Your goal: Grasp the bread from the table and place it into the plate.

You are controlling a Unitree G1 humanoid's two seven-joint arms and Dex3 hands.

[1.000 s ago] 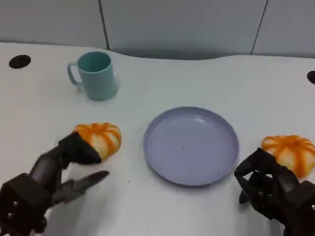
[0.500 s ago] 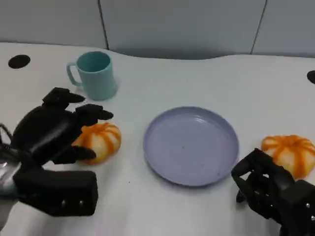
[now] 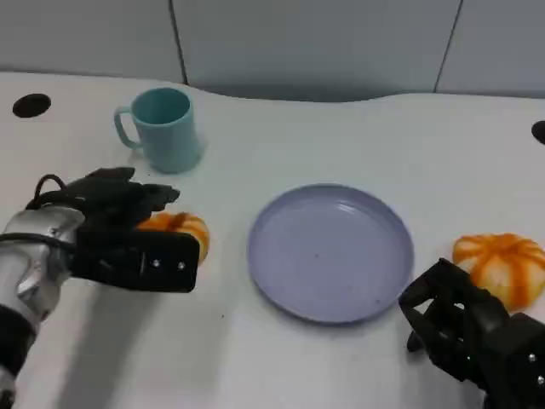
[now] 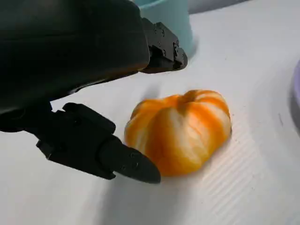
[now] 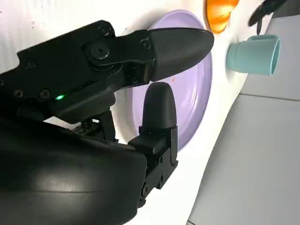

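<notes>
An orange-and-white striped bread roll [image 3: 180, 227] lies on the white table left of the lilac plate [image 3: 330, 253]. My left hand [image 3: 128, 230] hangs over the roll's left part and hides it. In the left wrist view the fingers [image 4: 161, 44] stand apart on either side of the roll [image 4: 180, 131], and the thumb tip is close to its edge without gripping it. A second striped roll [image 3: 502, 264] lies right of the plate. My right hand [image 3: 464, 328] sits near the front edge beside that roll, fingers curled in and holding nothing.
A teal mug [image 3: 162, 128] stands behind the left roll, close to the left hand's fingers; it also shows as the mug [image 4: 185, 18] in the left wrist view. The plate [image 5: 194, 93] has nothing in it. Dark round holes mark the table's far corners.
The left hand swung over the left roll and now sits lower over it, covering more of it. The right hand has barely moved.
</notes>
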